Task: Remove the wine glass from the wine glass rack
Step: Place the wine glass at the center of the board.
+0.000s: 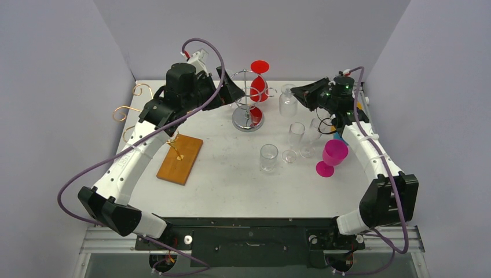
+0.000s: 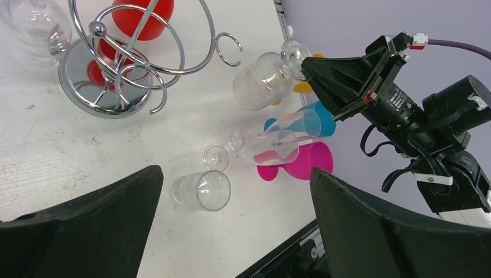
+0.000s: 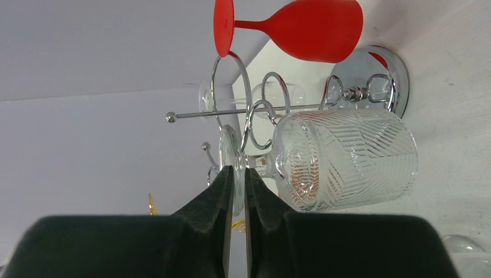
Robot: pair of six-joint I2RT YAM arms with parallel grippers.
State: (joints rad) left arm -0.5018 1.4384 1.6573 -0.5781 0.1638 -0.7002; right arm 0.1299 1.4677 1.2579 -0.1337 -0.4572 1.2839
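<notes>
Right pincer [image 3: 238,171] clamped on wine glass [image 3: 347,159] foot, so stem slips free of rack [image 3: 401,81]; left pincer [image 2: 236,174] wide, empty

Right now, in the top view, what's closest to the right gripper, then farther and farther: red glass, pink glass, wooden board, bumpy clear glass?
From the right gripper:
1. Bumpy clear glass, held in its grip.
2. Red glass, to the left, on the rack.
3. Pink glass, right side, nearer the arm bases.
4. Wooden board, far over on the left.
</notes>
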